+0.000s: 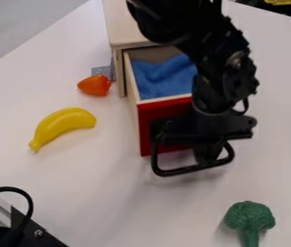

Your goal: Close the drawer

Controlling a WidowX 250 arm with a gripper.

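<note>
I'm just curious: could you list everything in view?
open drawer: one, red front, centre
cloth: one, blue, inside drawer
cabinet: one, pale wood, behind drawer
banana: one, yellow, left
small toy: one, orange, beside cabinet
small piece: one, grey, beside cabinet
broccoli: one, green, lower right
loop, perhaps handle: one, black, drawer front
device with cable: one, black, lower left
corner item: one, yellow, top right
table: one, white, beneath
arm with pincer: one, black, over drawer

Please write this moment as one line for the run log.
task: close drawer | drawer: open, blue cloth inside | gripper: at red front | status: not closed
</note>
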